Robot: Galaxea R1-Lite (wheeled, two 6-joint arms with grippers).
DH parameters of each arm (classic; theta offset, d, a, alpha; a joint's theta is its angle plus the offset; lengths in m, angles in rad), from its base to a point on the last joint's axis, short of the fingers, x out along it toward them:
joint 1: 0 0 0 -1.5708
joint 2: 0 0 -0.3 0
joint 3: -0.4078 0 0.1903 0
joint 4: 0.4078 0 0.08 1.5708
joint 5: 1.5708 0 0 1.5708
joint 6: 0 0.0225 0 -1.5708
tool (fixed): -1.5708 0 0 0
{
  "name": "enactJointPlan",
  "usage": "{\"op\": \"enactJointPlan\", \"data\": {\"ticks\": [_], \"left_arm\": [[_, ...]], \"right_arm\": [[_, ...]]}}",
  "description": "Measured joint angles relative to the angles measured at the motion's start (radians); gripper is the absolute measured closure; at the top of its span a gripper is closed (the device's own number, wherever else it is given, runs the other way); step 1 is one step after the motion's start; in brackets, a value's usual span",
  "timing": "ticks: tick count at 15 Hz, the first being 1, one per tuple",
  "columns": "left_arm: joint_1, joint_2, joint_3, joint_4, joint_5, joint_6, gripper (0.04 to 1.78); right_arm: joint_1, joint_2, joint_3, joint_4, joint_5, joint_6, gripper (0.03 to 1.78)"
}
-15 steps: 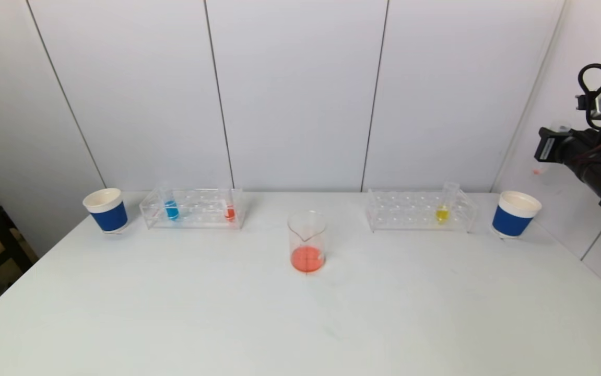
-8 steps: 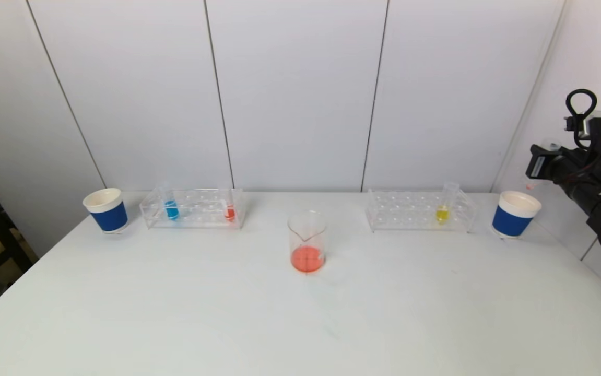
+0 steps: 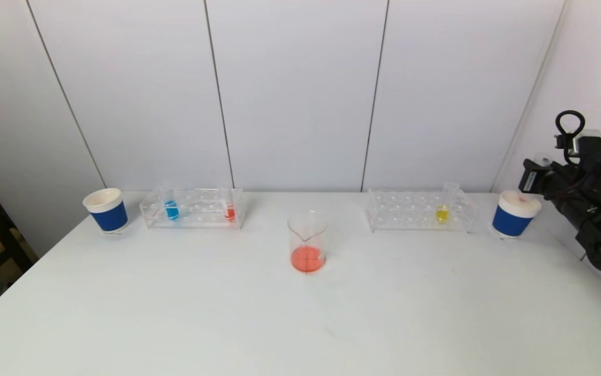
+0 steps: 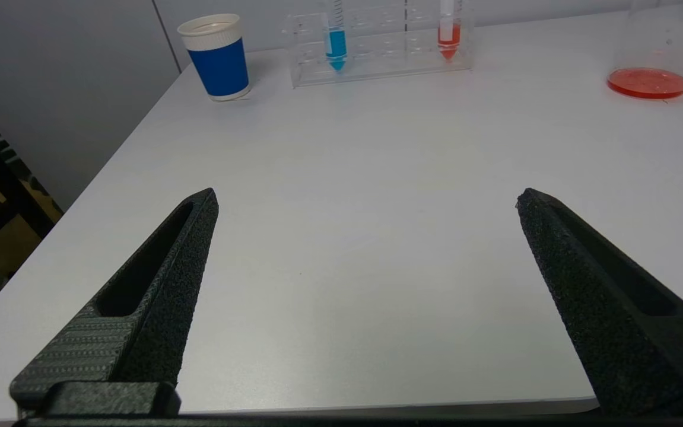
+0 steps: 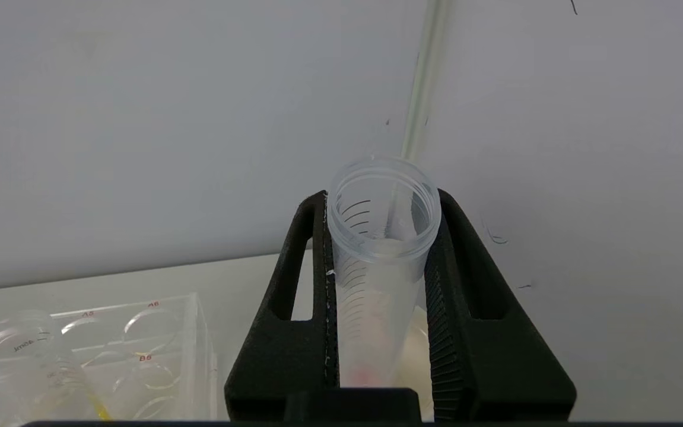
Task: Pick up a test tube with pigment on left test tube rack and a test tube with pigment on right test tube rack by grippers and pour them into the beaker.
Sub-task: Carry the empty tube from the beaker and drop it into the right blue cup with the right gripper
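Right gripper (image 5: 386, 296) descends, clasping emptied tube (image 5: 380, 261) over right cup (image 3: 515, 214) | release low, upright | left gripper (image 4: 365, 296) spread wide, idle.

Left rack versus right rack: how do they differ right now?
The left rack holds two tubes, a blue one near its outer end and a red one at its inner end; the right rack holds only a yellow tube near its outer end. Both are clear plastic, standing along the table's far edge on either side of the beaker, each with a blue cup beside it.
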Motion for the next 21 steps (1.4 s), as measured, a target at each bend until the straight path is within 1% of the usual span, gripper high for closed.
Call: {"op": "enactJointPlan", "data": {"ticks": [3, 10, 21], "left_arm": [[0.0, 0.0, 0.0, 0.0, 0.0, 0.0, 0.06], [0.0, 0.0, 0.0, 0.0, 0.0, 0.0, 0.06], [0.0, 0.0, 0.0, 0.0, 0.0, -0.001, 0.06]], "right_arm": [[-0.007, 0.027, -0.004, -0.004, 0.002, 0.017, 1.33], [-0.02, 0.079, -0.047, -0.004, 0.007, 0.02, 1.33], [-0.026, 0.127, -0.032, -0.031, 0.006, 0.022, 1.33]]}}
